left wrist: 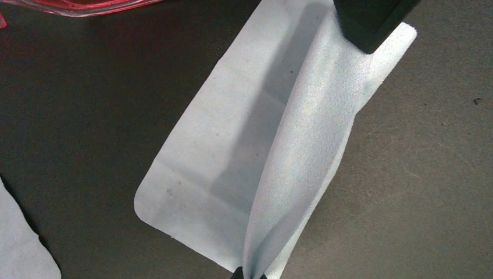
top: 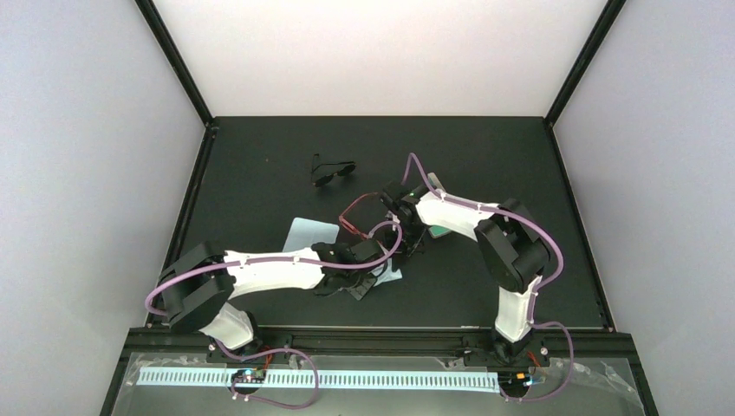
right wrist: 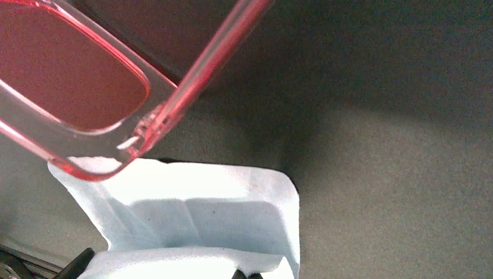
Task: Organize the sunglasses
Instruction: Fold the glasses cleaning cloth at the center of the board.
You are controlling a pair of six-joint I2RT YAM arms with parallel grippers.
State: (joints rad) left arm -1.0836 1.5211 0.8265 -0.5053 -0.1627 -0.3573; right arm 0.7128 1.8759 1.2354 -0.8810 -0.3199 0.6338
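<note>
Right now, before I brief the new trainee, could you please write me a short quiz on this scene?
1. True or false: the black sunglasses lie farther back on the table than the red-framed sunglasses.
2. The left gripper is shut on: A) the red frame, B) a pale blue cloth, C) nothing.
3. How many pairs of glasses show from above?
Key: 1 true; 2 B; 3 two.

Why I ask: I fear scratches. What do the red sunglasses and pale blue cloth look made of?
Sunglasses: likely plastic, glossy, translucent pink-red; light passes through the frame. Cloth: probably microfibre, matte, finely napped; it folds softly.
</note>
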